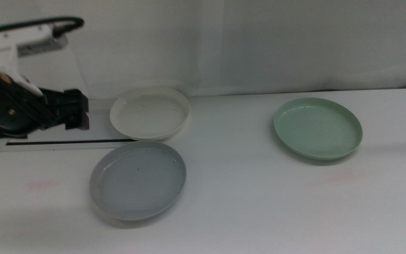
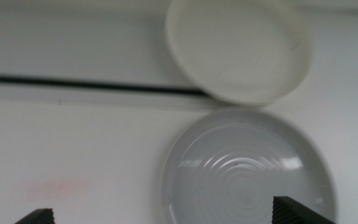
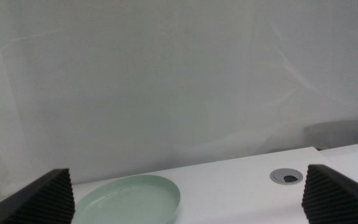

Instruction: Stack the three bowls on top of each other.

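Left gripper [image 1: 78, 110] is hovering over the bench's [image 1: 259, 212] left side, jaws spread wide, holding nothing. Grey bowl [image 1: 138, 180] is sitting left of centre toward the near edge, white bowl [image 1: 150, 112] just behind it, rims nearly touching. Mint bowl [image 1: 318, 128] is lying well apart toward the right. Right gripper [image 3: 185, 214] is waiting off the right side, jaws wide, empty.

No readable text, label or number appears anywhere.
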### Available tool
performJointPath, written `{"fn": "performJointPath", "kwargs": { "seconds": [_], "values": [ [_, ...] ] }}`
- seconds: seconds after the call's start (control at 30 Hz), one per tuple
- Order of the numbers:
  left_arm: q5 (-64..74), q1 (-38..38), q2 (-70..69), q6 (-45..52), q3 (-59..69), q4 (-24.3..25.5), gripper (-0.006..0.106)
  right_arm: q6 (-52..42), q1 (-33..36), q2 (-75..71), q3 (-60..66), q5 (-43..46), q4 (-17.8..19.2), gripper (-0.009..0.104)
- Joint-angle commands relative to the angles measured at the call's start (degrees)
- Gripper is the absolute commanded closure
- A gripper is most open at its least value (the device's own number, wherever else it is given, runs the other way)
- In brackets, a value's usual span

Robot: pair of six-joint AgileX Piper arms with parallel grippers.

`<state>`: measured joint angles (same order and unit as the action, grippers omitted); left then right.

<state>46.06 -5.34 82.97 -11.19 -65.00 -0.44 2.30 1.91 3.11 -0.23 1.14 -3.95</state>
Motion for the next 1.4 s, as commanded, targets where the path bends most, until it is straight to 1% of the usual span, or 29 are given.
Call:
{"fn": "performJointPath", "kwargs": {
  "seconds": [0.0, 0.3, 0.5, 0.77, 0.93, 1.1, 1.13, 1.2, 1.33, 1.37],
  "values": [
    [-0.02, -0.53, 3.88, -1.57, -0.44, 0.44, 0.011, -0.34, -0.22, -0.24, 2.31, 0.60, 0.15, -0.008],
    [-0.83, -2.07, 16.83, -1.57, -0.44, 0.76, 0.011, -0.34, -0.22, -0.24, 2.31, 0.60, 0.15, -0.008],
    [-2.15, -2.63, 22.54, -2.16, -0.44, 1.34, 0.011, -0.34, -0.22, -0.24, 2.31, 0.60, 0.15, -0.008],
    [-3.03, -2.63, 25.89, -2.29, -0.44, 1.48, 0.011, -0.34, -0.22, -0.24, 2.31, 0.60, -0.06, -0.008],
    [-3.29, -2.63, 26.65, -2.29, -0.44, 1.38, 0.017, -0.34, -0.22, -0.24, 2.31, 0.26, -0.16, -0.008],
    [-3.40, -2.63, 26.73, -2.29, -0.44, 1.11, 0.032, -0.34, -0.22, -0.24, 2.31, 0.26, -0.16, -0.008],
    [-3.28, -2.63, 26.73, -2.29, -0.44, 1.02, 0.038, -0.34, -0.22, -0.24, 2.31, 0.26, -0.16, -0.008],
    [-2.71, -2.63, 27.00, -2.29, -0.44, 0.44, 0.056, -0.34, -0.22, -0.24, 2.31, 0.26, -0.16, -0.008],
    [-2.21, -2.63, 28.35, -1.58, -0.44, -1.74, 0.103, -0.34, -0.22, -0.24, 2.31, 0.26, -0.16, -0.008],
    [-2.21, -2.63, 28.46, -0.82, -0.44, -2.57, 0.103, -0.34, -0.22, -0.24, 2.31, 0.26, -0.16, -0.008]
  ]
}}
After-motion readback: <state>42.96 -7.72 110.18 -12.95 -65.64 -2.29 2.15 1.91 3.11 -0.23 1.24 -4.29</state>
